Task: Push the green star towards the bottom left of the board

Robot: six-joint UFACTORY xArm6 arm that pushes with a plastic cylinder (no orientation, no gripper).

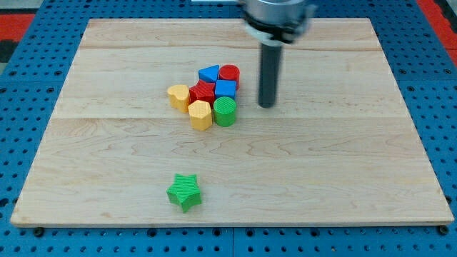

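Observation:
The green star [185, 191] lies alone near the view's bottom, left of the board's middle. My tip [266, 106] is far up and to the right of it, just right of a cluster of blocks. The cluster holds a blue triangular block [208, 73], a red cylinder [229, 73], a blue cube [226, 89], a red star-like block [203, 92], a yellow heart-like block [178, 95], a yellow hexagonal block [201, 114] and a green cylinder [224, 111]. The tip touches none of them.
The wooden board [343, 164] lies on a blue perforated surface [446, 107]. The arm's grey end [277, 18] hangs over the board's top edge.

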